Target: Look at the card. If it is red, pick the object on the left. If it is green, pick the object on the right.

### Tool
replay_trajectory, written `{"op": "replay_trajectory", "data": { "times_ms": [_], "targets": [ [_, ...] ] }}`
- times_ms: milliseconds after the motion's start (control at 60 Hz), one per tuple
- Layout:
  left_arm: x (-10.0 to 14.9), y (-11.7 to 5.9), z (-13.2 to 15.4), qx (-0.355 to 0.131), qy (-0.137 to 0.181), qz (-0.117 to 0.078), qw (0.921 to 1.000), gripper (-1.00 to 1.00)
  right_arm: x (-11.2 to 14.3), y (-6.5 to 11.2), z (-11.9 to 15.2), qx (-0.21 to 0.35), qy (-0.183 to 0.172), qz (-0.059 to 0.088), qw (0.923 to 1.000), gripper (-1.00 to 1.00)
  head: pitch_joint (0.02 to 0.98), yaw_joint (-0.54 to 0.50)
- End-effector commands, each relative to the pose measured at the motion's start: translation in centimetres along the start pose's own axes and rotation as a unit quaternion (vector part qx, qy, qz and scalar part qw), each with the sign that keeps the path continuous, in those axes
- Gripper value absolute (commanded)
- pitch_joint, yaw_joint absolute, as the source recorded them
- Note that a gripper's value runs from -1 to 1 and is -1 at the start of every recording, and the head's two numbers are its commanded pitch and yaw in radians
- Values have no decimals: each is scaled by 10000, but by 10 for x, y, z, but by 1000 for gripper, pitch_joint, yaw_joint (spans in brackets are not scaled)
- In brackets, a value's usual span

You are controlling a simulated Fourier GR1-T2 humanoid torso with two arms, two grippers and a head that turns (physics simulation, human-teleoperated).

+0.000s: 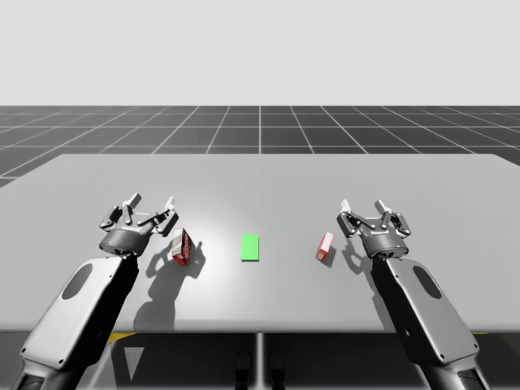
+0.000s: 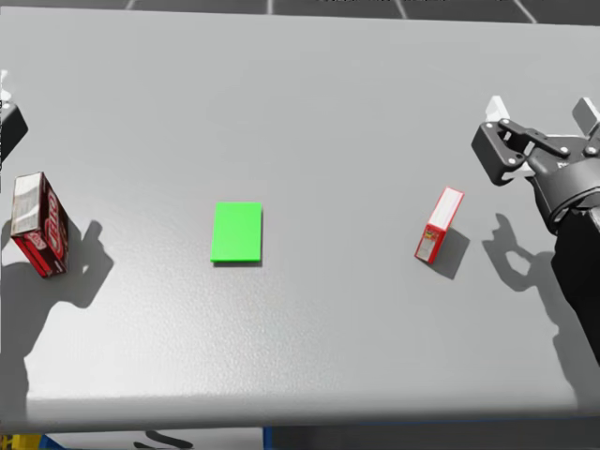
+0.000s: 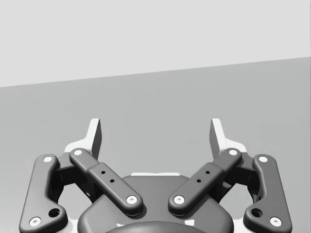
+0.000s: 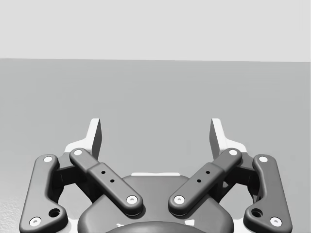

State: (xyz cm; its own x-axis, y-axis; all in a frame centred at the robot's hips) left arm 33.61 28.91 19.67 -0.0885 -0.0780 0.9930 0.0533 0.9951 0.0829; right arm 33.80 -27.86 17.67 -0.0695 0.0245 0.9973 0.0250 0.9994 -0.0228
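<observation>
A green card (image 1: 250, 247) (image 2: 236, 232) lies flat at the table's middle. Left of it stands a dark red box (image 1: 182, 246) (image 2: 39, 224), tilted. Right of the card stands a thin red and white box (image 1: 325, 245) (image 2: 440, 225). My left gripper (image 1: 150, 208) (image 3: 155, 136) hovers open just left of the dark red box, with nothing between its fingers. My right gripper (image 1: 372, 211) (image 2: 544, 111) (image 4: 155, 136) is open too, a short way right of the thin box, with bare table ahead of it.
The grey table (image 1: 268, 183) runs wide behind the objects. Its front edge (image 2: 281, 412) lies close to me. A dark gridded floor (image 1: 260, 126) shows beyond the far edge.
</observation>
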Motion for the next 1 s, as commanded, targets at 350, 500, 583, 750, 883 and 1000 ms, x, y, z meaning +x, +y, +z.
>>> {"op": "replay_trajectory", "data": {
  "times_ms": [350, 500, 583, 750, 883, 1000],
  "targets": [
    [0, -1, 0, -33, -21, 7, 10000, -1000, -2, 1, 0, 20, 10, -2, 10000, -1000, 879, -297],
    [-1, -2, 0, -36, -13, 7, 10000, -1000, 2, 4, 1, 19, -18, -52, 10000, -1000, 886, -323],
    [-1, -2, 0, -35, -12, 18, 10000, -1000, 6, 8, 4, 90, 1, -154, 9998, -1000, 881, -326],
    [-1, -2, 0, -28, -6, 55, 10000, -1000, 29, 12, 21, 40, 135, -430, 9990, -1000, 869, -329],
    [-3, -3, 0, -34, 28, 57, 10000, -1000, 35, 26, 49, -334, 234, -497, 9979, -1000, 865, -329],
    [-4, -5, 0, -55, 53, 48, 10000, -1000, 23, 48, 72, -502, 200, -662, 9963, -1000, 864, -330]
  ]
}}
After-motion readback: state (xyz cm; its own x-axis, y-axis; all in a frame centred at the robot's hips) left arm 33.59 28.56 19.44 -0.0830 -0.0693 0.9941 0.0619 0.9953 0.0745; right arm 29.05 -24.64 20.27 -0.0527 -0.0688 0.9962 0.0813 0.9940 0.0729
